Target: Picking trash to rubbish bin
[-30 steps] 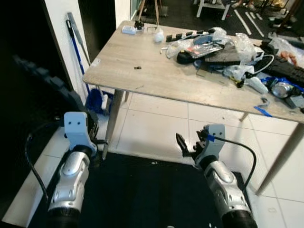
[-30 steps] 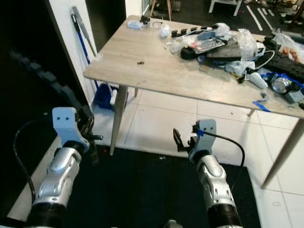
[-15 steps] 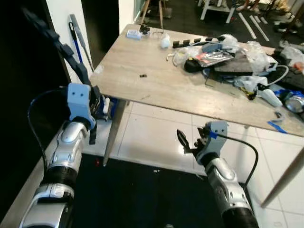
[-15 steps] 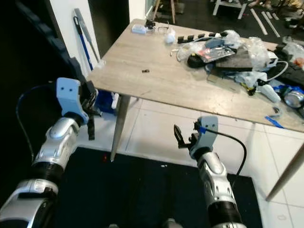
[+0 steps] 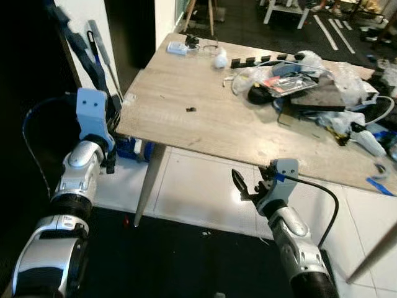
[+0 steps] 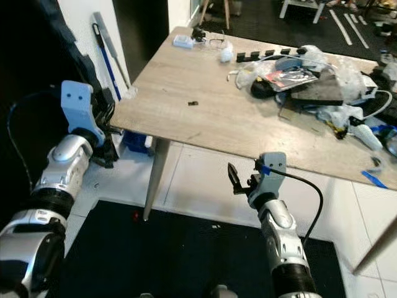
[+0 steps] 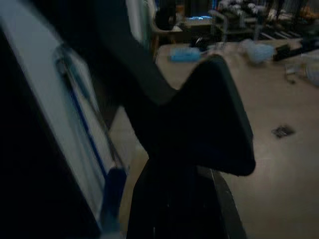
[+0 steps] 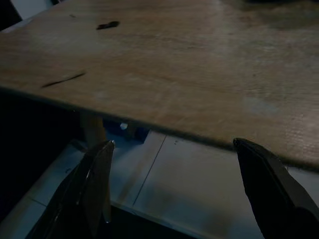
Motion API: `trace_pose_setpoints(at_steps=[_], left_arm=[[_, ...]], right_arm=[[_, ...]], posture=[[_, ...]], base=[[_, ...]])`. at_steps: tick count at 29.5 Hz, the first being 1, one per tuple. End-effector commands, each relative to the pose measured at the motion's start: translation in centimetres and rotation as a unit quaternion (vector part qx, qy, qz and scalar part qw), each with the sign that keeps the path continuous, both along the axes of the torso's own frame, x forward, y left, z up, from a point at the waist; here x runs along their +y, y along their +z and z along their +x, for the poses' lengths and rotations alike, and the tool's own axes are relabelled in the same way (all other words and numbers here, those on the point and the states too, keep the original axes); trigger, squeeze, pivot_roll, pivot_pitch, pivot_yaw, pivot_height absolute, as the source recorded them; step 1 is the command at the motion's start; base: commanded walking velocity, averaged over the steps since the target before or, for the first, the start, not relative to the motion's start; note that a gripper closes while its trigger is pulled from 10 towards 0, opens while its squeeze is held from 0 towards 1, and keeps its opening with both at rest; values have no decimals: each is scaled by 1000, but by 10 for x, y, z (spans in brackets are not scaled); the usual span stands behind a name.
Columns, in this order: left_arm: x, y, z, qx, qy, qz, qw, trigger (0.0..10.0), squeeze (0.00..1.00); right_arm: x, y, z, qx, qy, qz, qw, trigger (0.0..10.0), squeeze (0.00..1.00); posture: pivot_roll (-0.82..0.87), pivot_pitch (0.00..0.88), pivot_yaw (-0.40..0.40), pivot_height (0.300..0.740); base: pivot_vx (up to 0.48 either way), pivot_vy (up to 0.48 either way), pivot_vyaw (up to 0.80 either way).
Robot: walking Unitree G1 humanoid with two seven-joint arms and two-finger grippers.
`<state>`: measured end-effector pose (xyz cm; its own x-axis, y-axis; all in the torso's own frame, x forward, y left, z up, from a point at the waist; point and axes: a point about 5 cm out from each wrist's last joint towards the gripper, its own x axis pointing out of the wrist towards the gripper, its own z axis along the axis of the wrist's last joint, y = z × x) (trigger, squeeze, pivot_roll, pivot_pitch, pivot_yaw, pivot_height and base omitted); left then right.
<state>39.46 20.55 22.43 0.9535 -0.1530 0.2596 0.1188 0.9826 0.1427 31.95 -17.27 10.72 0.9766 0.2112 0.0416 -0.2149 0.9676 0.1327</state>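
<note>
A wooden table (image 5: 205, 118) is spread across the upper middle and right of the head views, its near left corner reaching toward the left edge of the frame, with white floor tiles (image 5: 198, 186) and a dark mat (image 5: 173, 261) below it. The trash is gathered as a clutter pile (image 5: 304, 71) of clear plastic wrappers, packets and cables in the upper right of the frame; smaller pieces lie apart from it, a pale crumpled wad (image 5: 219, 59) near the far edge at upper centre and a tiny dark scrap (image 5: 191, 109) alone on the bare wood. No rubbish bin can be made out in these views. The left gripper (image 5: 111, 115) is raised at the left of the frame, just beside the table's near left corner; in the left wrist view it is dark and blurred, so how far its fingers are parted cannot be told, and a long black notched strip is held by it. The right gripper (image 5: 247, 189) is held at lower centre, below and in front of the table's front edge, its two fingers (image 8: 94, 184) spread wide apart and empty, with the table edge framed between them in the right wrist view. The pile lies up and to the right of the right gripper, on the table top above its level, so the right arm is judged the nearer to it, while the dark scrap lies roughly between the two arms, probably within reach of either.
</note>
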Motion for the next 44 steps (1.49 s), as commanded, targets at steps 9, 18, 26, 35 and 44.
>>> trace_pose_setpoints(at_steps=[9, 18, 26, 35, 44], left_arm=[[-29, 24, 10, -26, -65, 36, 997, 10000, 0], [-45, 36, 14, -38, -97, 40, 994, 10000, 0], [-45, 34, 15, -34, -98, 43, 994, 10000, 0], [-39, 30, 15, -22, -93, 57, 994, 10000, 0], [-35, 13, 18, 65, -104, 132, 984, 10000, 0]], right_arm=[[-8, -2, -6, 4, -17, 8, 1000, 10000, 0], [-11, 18, -9, -56, -36, 9, 998, 10000, 0], [-12, 39, -5, -95, -29, 5, 995, 10000, 0], [0, 41, -6, -94, 19, 2, 995, 10000, 0], [1, 38, -9, -86, 27, 2, 996, 10000, 0]], posture=[[-7, 102, -27, 740], [-12, 98, -21, 740], [-12, 105, -23, 740], [-13, 107, -23, 740], [-11, 121, -25, 740]], base=[[345, 0, -518], [344, 0, -143], [344, 0, 0], [341, 0, 0], [112, 0, 0]])
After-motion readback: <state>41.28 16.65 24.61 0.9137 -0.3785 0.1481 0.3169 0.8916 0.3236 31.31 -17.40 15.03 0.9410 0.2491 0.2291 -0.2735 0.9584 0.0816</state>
